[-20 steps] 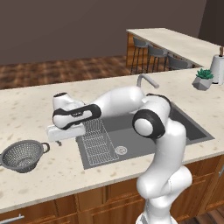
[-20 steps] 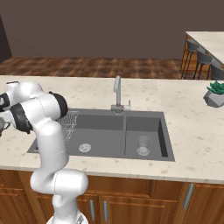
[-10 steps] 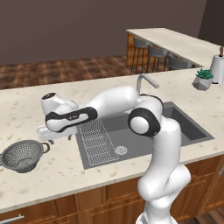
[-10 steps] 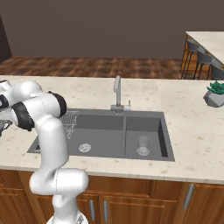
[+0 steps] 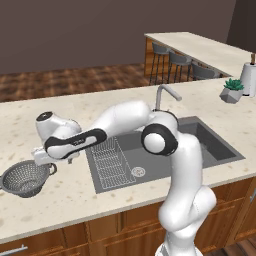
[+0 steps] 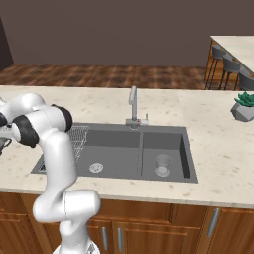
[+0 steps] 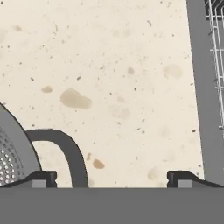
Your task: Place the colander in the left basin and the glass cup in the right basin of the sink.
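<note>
At lower left of the left base view, the colander sits on the counter, its loop handle just below the gripper, whose jaws stand spread wide and empty. Stiff, light mesh, it looks best pinched at that handle or the rim. At lower right of the right base view, the fragile, slippery glass cup stands in the right basin.

My two base cameras look forward and down from behind me, left and right, sharing the sink. My hand camera stares straight down, close over the counter.
</note>
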Available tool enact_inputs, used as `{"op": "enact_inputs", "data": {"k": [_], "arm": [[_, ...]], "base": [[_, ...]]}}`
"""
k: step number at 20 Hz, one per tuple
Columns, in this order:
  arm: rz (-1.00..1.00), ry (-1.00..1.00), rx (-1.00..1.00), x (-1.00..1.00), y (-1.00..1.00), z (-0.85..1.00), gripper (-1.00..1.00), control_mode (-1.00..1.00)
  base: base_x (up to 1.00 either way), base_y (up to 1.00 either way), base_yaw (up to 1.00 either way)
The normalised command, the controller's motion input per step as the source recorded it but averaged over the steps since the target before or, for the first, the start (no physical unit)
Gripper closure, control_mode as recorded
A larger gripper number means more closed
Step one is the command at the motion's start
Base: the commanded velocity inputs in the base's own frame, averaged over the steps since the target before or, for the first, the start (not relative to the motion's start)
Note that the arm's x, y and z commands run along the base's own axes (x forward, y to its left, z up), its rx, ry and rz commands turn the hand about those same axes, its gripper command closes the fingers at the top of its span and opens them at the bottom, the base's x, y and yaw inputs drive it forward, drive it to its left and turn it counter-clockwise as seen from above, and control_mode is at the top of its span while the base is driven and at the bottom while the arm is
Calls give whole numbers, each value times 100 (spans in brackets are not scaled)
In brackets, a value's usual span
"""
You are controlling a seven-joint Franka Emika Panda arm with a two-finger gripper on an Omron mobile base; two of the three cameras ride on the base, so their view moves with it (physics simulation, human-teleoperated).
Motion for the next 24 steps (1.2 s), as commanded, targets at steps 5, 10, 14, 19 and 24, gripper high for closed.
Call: {"op": "enact_inputs", "data": {"k": [5,10,14,19,24], "arm": [[-7,1,0,2,17,-2,-100,-100],[-7,2,0,10,2,0,-100,-100],[-6,0,0,0,10,-2,-100,-100],[-5,0,0,0,18,-3,-100,-100],[-3,-5,0,0,17,-6,-100,-100]], "base": [[0,0,0],[0,0,0],[0,0,0],[0,0,0],[0,0,0]]}}
